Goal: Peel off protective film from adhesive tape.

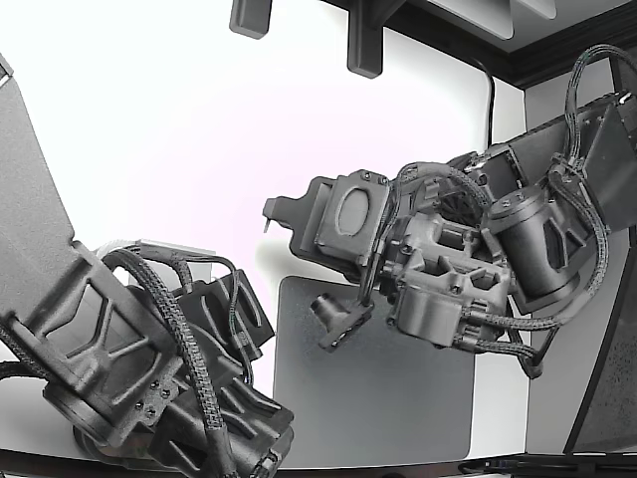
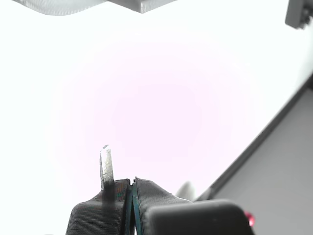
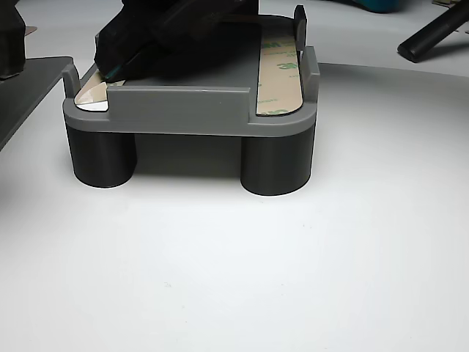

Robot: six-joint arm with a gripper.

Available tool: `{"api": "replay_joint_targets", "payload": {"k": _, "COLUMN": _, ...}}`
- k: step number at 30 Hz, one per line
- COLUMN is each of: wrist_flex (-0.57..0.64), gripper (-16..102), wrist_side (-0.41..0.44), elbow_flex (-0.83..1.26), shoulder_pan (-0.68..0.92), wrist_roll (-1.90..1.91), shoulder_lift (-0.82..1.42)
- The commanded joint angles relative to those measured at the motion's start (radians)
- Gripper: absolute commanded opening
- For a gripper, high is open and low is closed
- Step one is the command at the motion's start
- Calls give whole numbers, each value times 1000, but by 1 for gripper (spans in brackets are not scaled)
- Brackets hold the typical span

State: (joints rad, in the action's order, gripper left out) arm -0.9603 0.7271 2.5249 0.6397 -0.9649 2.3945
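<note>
My gripper (image 2: 132, 182) is shut, its two black ribbed fingers pressed together. A thin, pale metal pick sits on the left finger and sticks out beyond its tip. In the exterior view the gripper (image 1: 271, 213) hovers above the white table, apart from everything, with a small sliver at its tip. The other view shows a grey holder (image 3: 190, 110) on round legs. One adhesive tape strip (image 3: 279, 70) with printed liner lies along one side of it. A paler strip end (image 3: 92, 94) shows at the opposite corner, partly under a dark body (image 3: 168, 33).
A dark grey mat (image 1: 378, 388) lies on the white table below my arm. The second arm (image 1: 149, 368) fills the exterior view's lower left, with a light grey part (image 1: 174, 251) behind it. Black mounts (image 1: 364, 40) hang from above.
</note>
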Motion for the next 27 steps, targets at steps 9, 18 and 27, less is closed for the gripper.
{"api": "replay_joint_targets", "payload": {"k": 9, "wrist_flex": -114, "gripper": 100, "wrist_side": -110, "elbow_flex": -74, "shoulder_pan": -75, "wrist_roll": 147, "shoulder_lift": 324}}
{"api": "replay_joint_targets", "payload": {"k": 18, "wrist_flex": -129, "gripper": 99, "wrist_side": -225, "elbow_flex": -83, "shoulder_pan": -158, "wrist_roll": 368, "shoulder_lift": 499}}
{"api": "replay_joint_targets", "payload": {"k": 27, "wrist_flex": -9, "gripper": 100, "wrist_side": -213, "elbow_flex": -66, "shoulder_pan": -244, "wrist_roll": 992, "shoulder_lift": 558}}
